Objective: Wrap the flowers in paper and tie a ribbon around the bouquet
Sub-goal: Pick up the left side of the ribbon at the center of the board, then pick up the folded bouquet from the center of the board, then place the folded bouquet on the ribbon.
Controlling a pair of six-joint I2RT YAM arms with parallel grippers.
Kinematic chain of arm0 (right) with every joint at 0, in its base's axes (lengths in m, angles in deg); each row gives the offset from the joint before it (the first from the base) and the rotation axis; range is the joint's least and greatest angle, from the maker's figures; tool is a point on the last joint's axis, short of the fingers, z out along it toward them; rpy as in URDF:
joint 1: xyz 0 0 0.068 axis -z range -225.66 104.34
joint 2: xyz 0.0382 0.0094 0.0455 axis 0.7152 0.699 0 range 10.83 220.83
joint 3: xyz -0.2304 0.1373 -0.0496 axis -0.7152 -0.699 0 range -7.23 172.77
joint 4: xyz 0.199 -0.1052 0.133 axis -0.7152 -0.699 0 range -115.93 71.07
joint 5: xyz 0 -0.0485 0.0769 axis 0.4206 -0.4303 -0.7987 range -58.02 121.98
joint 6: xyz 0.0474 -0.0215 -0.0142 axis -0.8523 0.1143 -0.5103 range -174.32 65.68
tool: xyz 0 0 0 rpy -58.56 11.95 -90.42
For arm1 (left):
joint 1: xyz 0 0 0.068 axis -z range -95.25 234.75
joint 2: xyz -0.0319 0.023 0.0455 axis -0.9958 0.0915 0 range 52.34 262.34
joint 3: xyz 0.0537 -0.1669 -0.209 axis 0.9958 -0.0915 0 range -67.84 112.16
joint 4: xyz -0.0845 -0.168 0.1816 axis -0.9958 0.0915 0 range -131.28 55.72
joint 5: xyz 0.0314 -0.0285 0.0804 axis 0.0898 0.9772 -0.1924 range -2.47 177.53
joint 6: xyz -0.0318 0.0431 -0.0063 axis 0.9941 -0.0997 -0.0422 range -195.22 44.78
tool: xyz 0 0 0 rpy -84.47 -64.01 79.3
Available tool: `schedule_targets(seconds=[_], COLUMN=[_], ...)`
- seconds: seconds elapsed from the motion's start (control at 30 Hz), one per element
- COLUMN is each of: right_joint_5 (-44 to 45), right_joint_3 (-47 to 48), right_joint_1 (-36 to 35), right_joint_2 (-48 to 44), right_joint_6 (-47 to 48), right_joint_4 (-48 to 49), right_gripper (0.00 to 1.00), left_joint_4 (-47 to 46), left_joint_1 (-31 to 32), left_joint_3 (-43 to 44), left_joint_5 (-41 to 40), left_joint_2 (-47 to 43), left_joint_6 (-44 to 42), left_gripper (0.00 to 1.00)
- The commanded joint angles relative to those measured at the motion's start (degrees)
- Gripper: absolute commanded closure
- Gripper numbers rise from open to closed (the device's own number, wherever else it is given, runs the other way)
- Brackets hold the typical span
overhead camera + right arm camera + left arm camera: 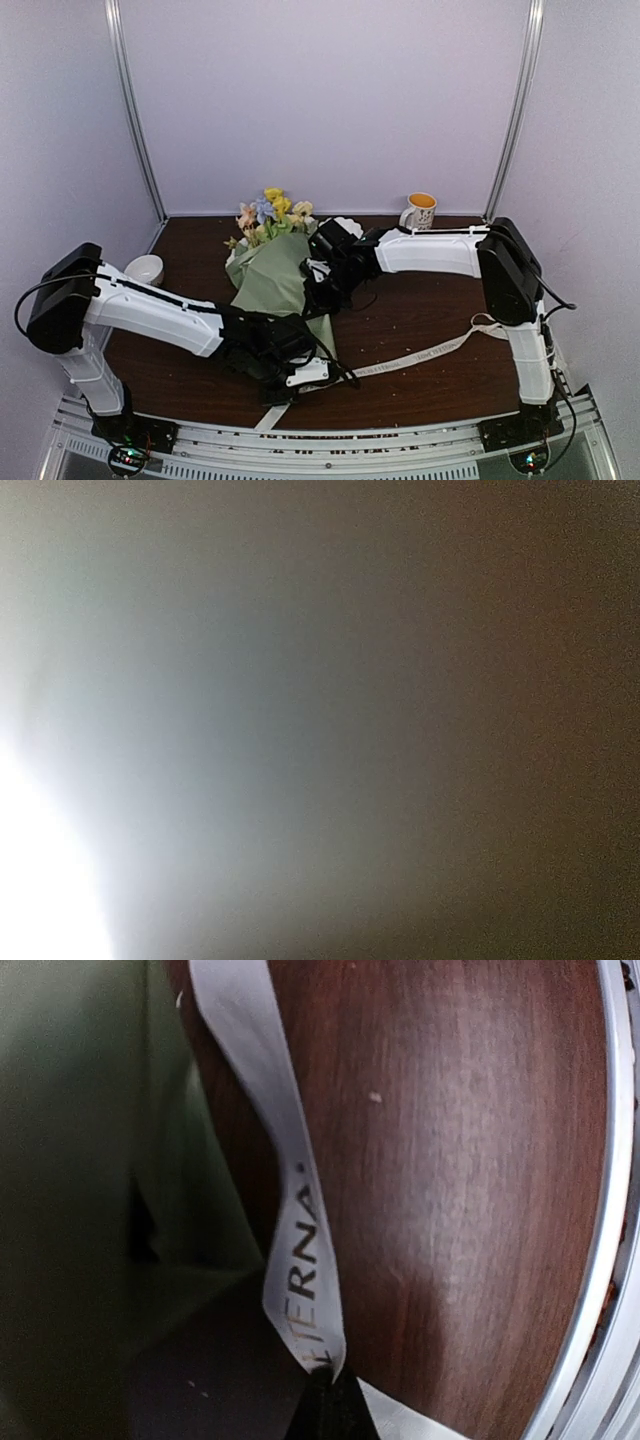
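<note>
Sage paper (272, 278) cones the flowers (272, 210); left claw (300, 380) pinches ribbon (420, 352), right claw (322, 285) closed (view blurred)

The table (430, 310) is showing dark brown wood grain under a soft sheen; the paper (272, 280) is looking matt, thin and creased; the ribbon (300, 1210) is reading as smooth cream fabric with dark printed lettering; the left arm's shell (150, 308) is gleaming as white plastic; the mug (421, 211) is shining like glazed ceramic; the edge rail (330, 445) is glinting as pale metal.
</note>
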Motion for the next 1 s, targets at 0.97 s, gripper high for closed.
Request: schedule_targets(seconds=[0.97], right_joint_5=[0.40], right_joint_3=[-12.41], right_joint_1=[1.76], right_joint_2=[-7.08], right_joint_6=[-3.84], right_joint_4=[6.47], right_gripper=[1.00], left_joint_4=[-13.22], left_joint_1=[-58.08], left_joint_3=[-21.82], left_joint_5=[-2.36], left_joint_2=[-31.85], left_joint_6=[35.65], left_gripper=[1.00])
